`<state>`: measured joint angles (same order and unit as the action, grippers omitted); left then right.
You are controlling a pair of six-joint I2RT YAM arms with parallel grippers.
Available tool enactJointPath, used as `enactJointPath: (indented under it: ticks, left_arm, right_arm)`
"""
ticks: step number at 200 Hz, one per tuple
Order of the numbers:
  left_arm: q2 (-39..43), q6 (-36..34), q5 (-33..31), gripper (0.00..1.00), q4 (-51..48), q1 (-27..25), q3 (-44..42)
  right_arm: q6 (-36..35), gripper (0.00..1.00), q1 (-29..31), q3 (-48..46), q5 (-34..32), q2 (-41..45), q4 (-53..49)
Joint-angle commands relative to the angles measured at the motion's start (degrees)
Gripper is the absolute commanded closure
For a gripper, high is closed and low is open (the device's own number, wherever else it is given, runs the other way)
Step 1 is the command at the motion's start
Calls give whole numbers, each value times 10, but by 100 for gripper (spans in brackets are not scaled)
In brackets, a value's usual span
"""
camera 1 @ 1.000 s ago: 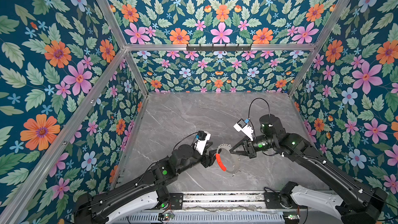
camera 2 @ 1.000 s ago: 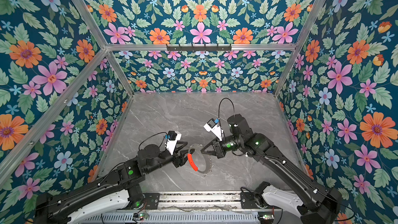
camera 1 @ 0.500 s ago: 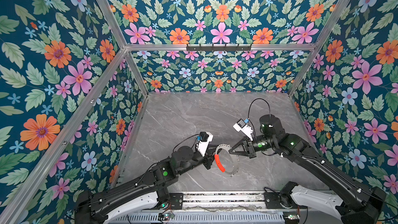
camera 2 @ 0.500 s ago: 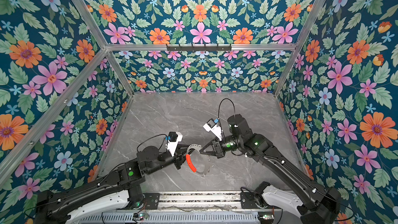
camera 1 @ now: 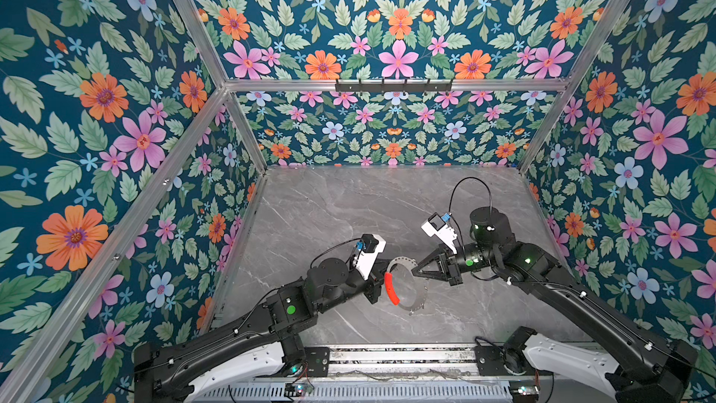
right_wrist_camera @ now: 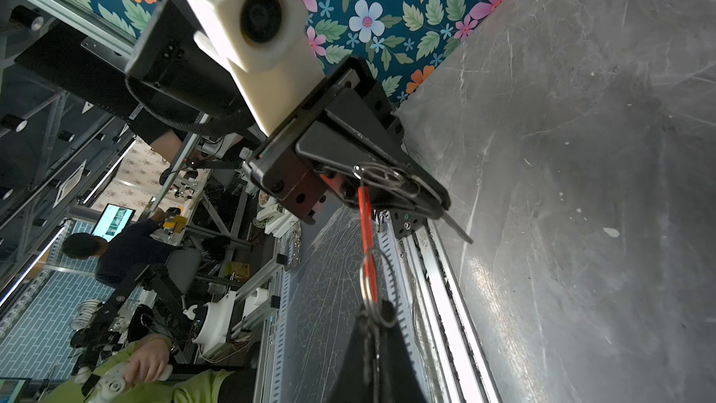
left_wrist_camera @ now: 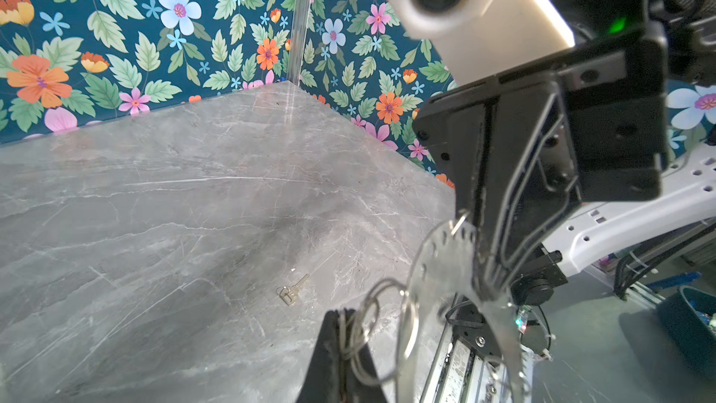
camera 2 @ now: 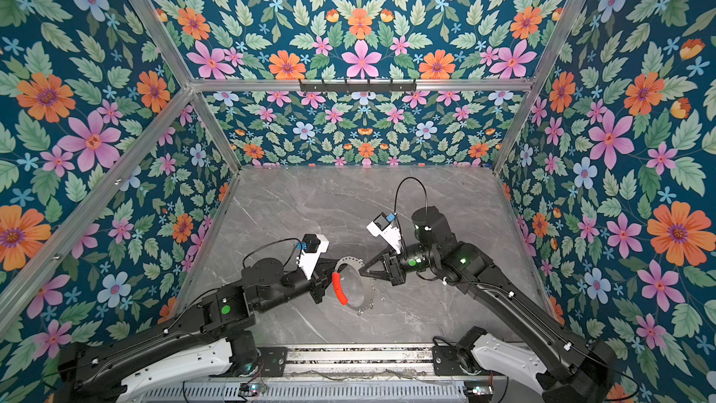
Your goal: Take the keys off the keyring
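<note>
The keyring point(camera 1: 389, 288) is held over the table point(left_wrist_camera: 155, 226) near its front edge, between both arms. The right gripper point(camera 1: 415, 267) is clamped on its flat perforated part. The left gripper point(left_wrist_camera: 343, 323) is pinched on a thin wire split ring point(left_wrist_camera: 368, 310). The smooth, springy wire may slip out of that grip, or a crooked pull may bend the keyring's thin grey metal. One tiny silvery key point(left_wrist_camera: 292, 291) lies on the marble-like table.

one keyring point(camera 1: 390, 288) (one loose key point(left_wrist_camera: 293, 291))
</note>
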<state>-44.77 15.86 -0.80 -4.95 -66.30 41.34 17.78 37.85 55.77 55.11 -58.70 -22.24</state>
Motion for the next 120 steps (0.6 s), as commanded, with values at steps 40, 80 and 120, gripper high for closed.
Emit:
enactJointPath:
  ticks: [40,80,120]
  left_arm:
    - [-77,-59,-90,100,-159,-67,142]
    - [-113,-72,-136,100,-203,-103,189]
    - [-111,-80,-136,100,-199,-106,203]
  right_arm:
    - [-27,55,1,-12,-73,22,-31]
    - [-39,49,2,-15,-125,46,-53]
    - [-53,48,1,-31,-173,96,-52]
